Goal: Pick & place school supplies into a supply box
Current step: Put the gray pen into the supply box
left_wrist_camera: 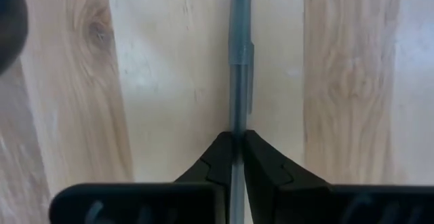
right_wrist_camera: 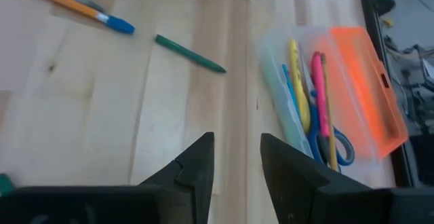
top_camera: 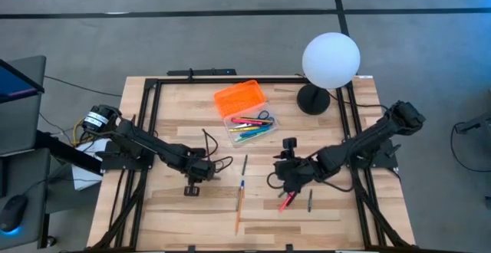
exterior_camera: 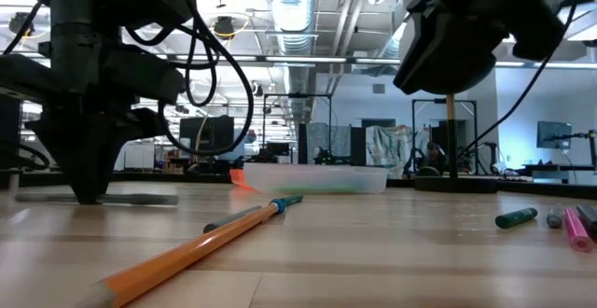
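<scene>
The supply box (top_camera: 247, 115) lies open on the far middle of the table, its orange lid (top_camera: 239, 97) beside the clear tray (right_wrist_camera: 298, 108), which holds several pens and blue-handled scissors. Loose on the wood lie an orange pencil (top_camera: 240, 203), a dark green pen (top_camera: 245, 165), a pink marker (top_camera: 288, 201) and a dark pen (top_camera: 310, 199). My left gripper (left_wrist_camera: 235, 149) is down at the table left of the pencil, shut on a grey pen (left_wrist_camera: 239, 68). My right gripper (right_wrist_camera: 237, 159) hangs open above the table near the pink marker, touching nothing. My left gripper pinches the grey pen's barrel (left_wrist_camera: 237, 125) between its two fingertips (left_wrist_camera: 220, 156), below the clip. The fingers come from above, pointing down, one on each side of the pen. The pen (exterior_camera: 121, 198) lies level at the table top, showing on both sides of the gripper.
A white globe lamp (top_camera: 331, 60) on a black base stands at the table's far right, to the right of the box. A green marker (exterior_camera: 516, 217) lies near the pink one. Black frame rails (top_camera: 149, 107) run along the table's sides. Bare wood shows near the table's near edge.
</scene>
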### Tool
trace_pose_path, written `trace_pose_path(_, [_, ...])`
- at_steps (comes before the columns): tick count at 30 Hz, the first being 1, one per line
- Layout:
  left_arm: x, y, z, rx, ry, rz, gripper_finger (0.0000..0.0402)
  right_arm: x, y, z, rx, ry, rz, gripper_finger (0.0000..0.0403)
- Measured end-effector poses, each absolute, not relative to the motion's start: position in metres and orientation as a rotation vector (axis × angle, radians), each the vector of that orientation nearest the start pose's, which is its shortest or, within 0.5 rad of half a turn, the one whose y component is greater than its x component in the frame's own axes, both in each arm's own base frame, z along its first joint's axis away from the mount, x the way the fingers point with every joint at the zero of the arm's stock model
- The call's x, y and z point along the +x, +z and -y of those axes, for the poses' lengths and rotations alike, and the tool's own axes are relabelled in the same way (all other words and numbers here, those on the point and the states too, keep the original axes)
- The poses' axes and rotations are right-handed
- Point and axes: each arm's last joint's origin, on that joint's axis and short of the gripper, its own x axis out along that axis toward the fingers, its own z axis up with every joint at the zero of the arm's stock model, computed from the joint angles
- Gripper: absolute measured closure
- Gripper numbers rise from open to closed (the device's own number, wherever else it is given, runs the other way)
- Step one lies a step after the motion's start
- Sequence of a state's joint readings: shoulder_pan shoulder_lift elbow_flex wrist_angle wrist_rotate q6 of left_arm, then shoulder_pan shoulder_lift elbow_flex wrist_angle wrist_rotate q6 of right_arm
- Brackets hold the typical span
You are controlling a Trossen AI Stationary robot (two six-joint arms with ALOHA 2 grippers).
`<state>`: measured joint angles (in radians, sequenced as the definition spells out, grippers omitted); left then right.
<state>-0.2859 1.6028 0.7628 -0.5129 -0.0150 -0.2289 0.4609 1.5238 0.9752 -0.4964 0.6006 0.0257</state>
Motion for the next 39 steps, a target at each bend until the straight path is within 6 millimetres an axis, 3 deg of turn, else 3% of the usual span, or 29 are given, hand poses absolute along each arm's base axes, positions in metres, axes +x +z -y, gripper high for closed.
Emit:
trace_pose_path(15, [0.257,0.139,0.074,0.055,-0.076,-1.321,0.039,0.272,0.212,-0.113,-0.498,-0.15,-0.9,0.0288])
trace_pose_path(24, [0.287,0.178,0.072,0.098,0.01,-1.19,0.0389,0.272,0.211,-0.113,-0.489,-0.154,-0.899,0.0288])
trace_pose_path(31, [0.312,0.217,0.04,0.178,0.184,-1.089,0.0389,0.272,0.211,-0.113,-0.492,-0.154,-0.903,0.0288])
trace_pose_path(39, [0.331,0.232,-0.033,0.1,0.198,-0.952,0.0389,0.269,0.21,-0.112,-0.485,-0.165,-0.927,0.0288])
